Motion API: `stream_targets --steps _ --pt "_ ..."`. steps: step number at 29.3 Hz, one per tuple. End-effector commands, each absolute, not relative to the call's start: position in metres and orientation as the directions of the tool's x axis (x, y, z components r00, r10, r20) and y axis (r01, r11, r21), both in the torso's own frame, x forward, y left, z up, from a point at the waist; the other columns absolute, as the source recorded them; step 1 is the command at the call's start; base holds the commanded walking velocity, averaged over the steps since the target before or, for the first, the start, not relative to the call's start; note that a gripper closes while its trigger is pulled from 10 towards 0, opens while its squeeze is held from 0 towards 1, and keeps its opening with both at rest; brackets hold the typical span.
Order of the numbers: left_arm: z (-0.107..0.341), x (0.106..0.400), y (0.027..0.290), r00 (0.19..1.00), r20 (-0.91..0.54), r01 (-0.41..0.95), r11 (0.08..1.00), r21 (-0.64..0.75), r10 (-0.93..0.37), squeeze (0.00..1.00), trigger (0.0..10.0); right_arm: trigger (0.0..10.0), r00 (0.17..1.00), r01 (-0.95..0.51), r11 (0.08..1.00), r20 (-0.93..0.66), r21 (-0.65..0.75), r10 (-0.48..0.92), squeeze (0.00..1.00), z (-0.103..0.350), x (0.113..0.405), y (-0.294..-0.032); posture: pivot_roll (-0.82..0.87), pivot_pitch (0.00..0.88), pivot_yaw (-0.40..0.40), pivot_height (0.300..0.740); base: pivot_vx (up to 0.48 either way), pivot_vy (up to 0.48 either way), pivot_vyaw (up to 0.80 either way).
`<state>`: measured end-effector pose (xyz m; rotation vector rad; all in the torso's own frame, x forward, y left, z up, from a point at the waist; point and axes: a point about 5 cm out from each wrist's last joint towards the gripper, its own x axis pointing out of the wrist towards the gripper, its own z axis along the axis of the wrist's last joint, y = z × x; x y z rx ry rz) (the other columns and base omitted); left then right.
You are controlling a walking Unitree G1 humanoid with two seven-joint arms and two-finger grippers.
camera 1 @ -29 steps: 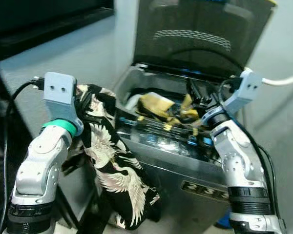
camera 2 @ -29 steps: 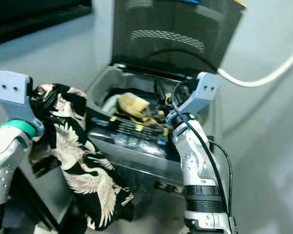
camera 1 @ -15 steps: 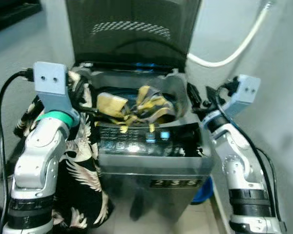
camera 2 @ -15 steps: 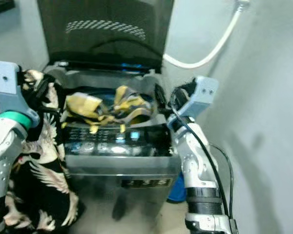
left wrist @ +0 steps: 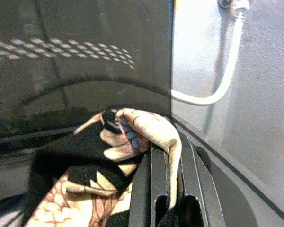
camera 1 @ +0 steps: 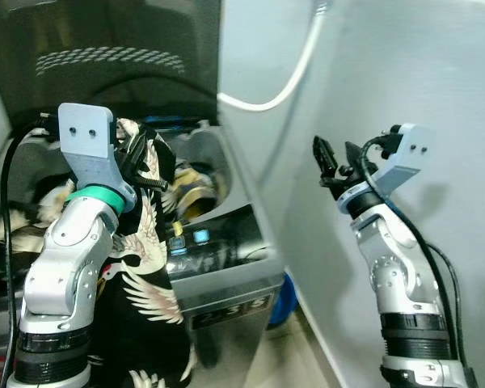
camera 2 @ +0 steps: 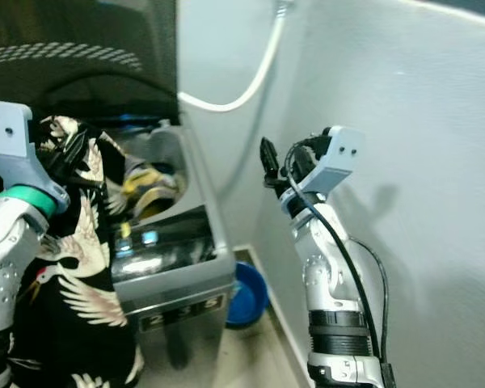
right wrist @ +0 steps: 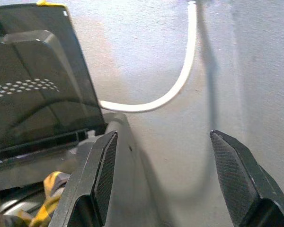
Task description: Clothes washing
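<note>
My left gripper (camera 1: 145,168) is shut on a black garment with white crane print (camera 1: 145,267). The cloth is pinched between the fingers (left wrist: 157,175) and hangs down the washer's front. It is held at the near rim of the top-loading washing machine (camera 1: 218,279), whose dark lid (camera 1: 105,56) stands up. Yellow and dark clothes (camera 1: 196,192) lie in the drum. My right gripper (camera 1: 334,160) is open and holds nothing, raised in the air to the right of the washer, in front of the grey wall. Its fingers (right wrist: 97,179) are spread wide.
A white hose (camera 1: 284,81) curves from the wall down behind the washer. A blue basin (camera 2: 242,295) sits on the floor between the washer and the grey wall (camera 1: 436,73), which runs close along the right. The gap there is narrow.
The whole view has swung to the right, so the washer now sits at the left. My right gripper, earlier at the drum's rim, now stands before the wall. The left still holds the garment.
</note>
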<state>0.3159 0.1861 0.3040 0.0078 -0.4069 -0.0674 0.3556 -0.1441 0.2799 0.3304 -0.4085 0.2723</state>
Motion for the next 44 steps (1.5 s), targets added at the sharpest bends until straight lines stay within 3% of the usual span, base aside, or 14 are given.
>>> stream_targets --steps 1,7,20,33,38,44 --pt "0.306 0.315 0.185 0.912 0.405 0.065 0.998 0.021 -0.068 0.00 10.0 10.0 0.888 -0.310 0.914 0.423 0.260 0.181 0.00 0.278 0.356 -0.148 0.02 0.062 0.002 0.740 0.000 0.000 -0.80" --pt "0.307 0.313 0.187 0.909 0.412 0.065 0.998 0.022 -0.068 0.00 10.0 10.0 0.886 -0.315 0.917 0.424 0.246 0.191 0.00 0.276 0.355 -0.145 0.02 0.061 -0.001 0.740 0.000 0.156 0.00" --pt "0.308 0.312 0.189 0.909 0.411 0.055 0.998 0.025 -0.060 0.00 10.0 10.0 0.884 -0.327 0.916 0.418 0.233 0.210 0.00 0.274 0.355 -0.140 0.03 0.060 -0.005 0.740 0.000 0.480 0.00" --pt "0.302 0.316 0.194 0.934 0.358 -0.017 0.996 0.088 -0.015 0.00 10.0 10.0 0.884 -0.332 0.915 0.414 0.228 0.218 0.00 0.272 0.355 -0.138 0.03 0.059 -0.001 0.740 0.000 -0.074 0.00" --pt "0.301 0.318 0.200 0.937 0.347 -0.048 0.998 0.036 0.033 0.00 10.0 10.0 0.883 -0.336 0.915 0.413 0.224 0.223 0.00 0.271 0.355 -0.138 0.03 0.058 -0.002 0.740 0.000 -0.155 0.00" --pt "0.320 0.319 0.212 0.889 0.451 -0.135 0.988 0.082 0.084 0.00 10.0 10.0 0.877 -0.347 0.913 0.420 0.216 0.234 0.00 0.274 0.355 -0.136 0.03 0.049 -0.007 0.740 0.000 0.000 0.00"
